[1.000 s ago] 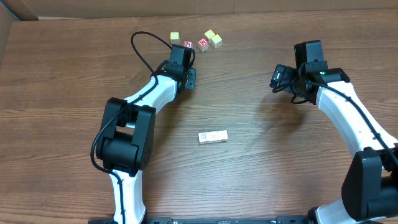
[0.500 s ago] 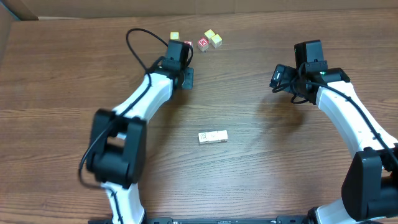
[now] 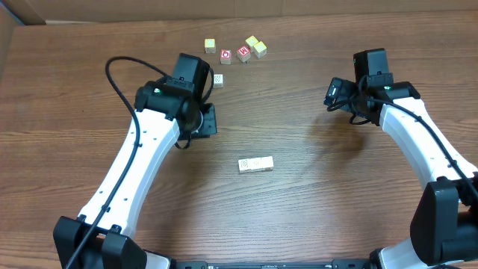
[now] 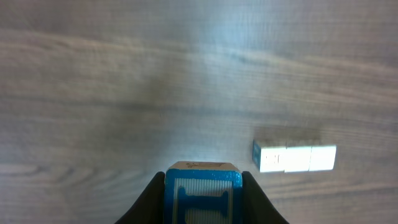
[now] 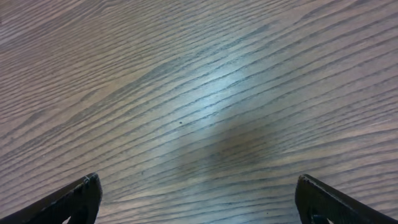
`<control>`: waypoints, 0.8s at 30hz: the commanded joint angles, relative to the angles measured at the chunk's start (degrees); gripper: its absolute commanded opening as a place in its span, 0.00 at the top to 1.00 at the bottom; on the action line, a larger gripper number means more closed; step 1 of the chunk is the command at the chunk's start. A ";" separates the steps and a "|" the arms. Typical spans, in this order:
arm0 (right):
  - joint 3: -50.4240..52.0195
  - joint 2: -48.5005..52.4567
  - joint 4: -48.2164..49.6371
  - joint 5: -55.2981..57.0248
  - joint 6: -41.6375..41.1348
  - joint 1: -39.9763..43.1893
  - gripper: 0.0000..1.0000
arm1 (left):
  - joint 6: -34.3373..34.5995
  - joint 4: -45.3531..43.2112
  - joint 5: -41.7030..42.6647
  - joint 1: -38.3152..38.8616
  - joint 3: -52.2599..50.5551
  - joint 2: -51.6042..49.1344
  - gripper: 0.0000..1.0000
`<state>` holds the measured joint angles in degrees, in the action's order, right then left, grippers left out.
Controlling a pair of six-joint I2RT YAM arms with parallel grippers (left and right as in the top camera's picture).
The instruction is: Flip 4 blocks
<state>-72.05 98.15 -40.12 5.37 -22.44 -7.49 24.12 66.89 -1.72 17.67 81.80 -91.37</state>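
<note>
L gripper (image 4: 202,200) clenched on blue-faced block (image 4: 202,186): pale wood top edge, white line print, left of centre. Row of whitish blocks (image 3: 255,164) lies near, apart. R gripper (image 5: 198,190) spread wide over table (image 5: 199,93).

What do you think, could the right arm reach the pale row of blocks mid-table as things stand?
Probably yes: the right arm's fingers are open, with only bare table between them and the row of blocks.

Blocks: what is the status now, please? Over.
Left gripper shut on blue-faced block. Right gripper open, empty. Row of pale blocks lies apart on the table; nothing in the way.
</note>
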 commanded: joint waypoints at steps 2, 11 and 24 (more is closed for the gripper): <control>-0.55 -0.35 0.15 0.59 0.20 0.11 0.00 | 4.50 -0.50 1.14 3.63 -5.03 -0.24 0.89; -0.55 -0.35 0.15 0.59 0.20 0.11 0.00 | 12.11 -14.75 1.20 9.18 -20.70 -0.24 0.89; -0.55 -0.35 0.15 0.59 0.20 0.11 0.00 | 12.33 -27.50 1.16 10.27 -29.14 -0.24 0.72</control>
<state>-72.05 98.15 -40.14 5.34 -22.44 -7.49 35.48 39.72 -0.82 27.77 53.23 -91.68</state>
